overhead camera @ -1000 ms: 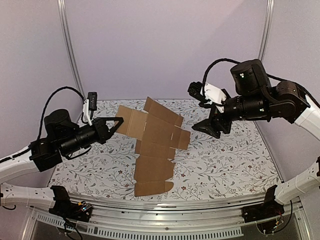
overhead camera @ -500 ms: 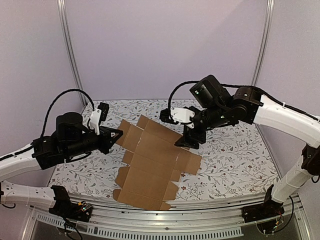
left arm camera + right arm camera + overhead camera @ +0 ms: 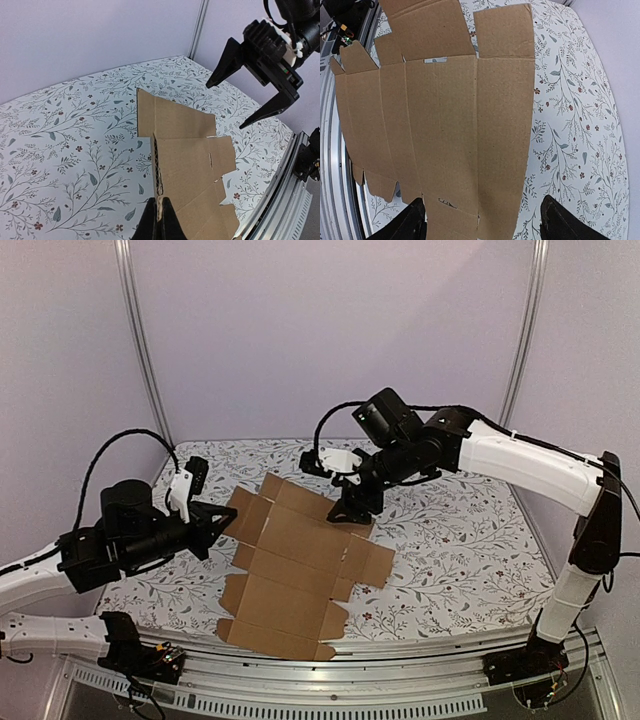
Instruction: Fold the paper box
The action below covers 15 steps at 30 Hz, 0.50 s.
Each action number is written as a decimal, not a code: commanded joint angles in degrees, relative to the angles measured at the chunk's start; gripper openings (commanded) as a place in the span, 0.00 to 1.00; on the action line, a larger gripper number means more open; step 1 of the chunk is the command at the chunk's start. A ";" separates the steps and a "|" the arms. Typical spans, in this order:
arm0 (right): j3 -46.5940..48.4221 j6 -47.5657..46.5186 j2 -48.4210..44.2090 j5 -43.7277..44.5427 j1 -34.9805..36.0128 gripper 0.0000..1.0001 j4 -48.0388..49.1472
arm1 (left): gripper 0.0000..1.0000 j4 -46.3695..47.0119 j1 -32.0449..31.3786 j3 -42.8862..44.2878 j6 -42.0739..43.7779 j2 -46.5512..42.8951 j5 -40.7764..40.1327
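paper box [image 3: 295,575] is as yet a flat die-cut sheet of brown corrugated card. it lies unfolded on the flowered bench [image 3: 460,550], towards the left and near side, with its far left flap raised off the surface. the left pincer [image 3: 222,515] is clamped tight on the edge of that flap. the right pincer [image 3: 352,510] hangs spread wide just above the sheet's far right part, holding nothing. the card looks light and fairly stiff. it will likely bend cleanly only along its scored lines and skid on the bench if pushed, so it is best taken by a flap edge or pinned flat beside a crease. pinching too hard may crush the fluting. against a second ago, the right arm has swung in from out at the right side to above the sheet. the sheet itself has been drawn nearer and turned, and it now lies flatter.
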 commanded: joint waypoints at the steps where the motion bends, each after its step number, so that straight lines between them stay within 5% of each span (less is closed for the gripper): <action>1: 3.59 0.46 3.10 -3.70 -1.80 0.77 0.04 | 0.00 1.66 -1.92 -2.52 2.84 -2.59 3.71; 11: 10.58 -0.36 9.40 -11.74 -4.35 0.73 -4.73 | 0.00 3.96 -2.44 -3.85 4.17 -5.29 5.58; 15: 10.55 -0.74 10.42 -13.59 -4.33 0.65 -6.24 | 0.00 3.98 -2.68 -3.95 4.35 -5.45 5.55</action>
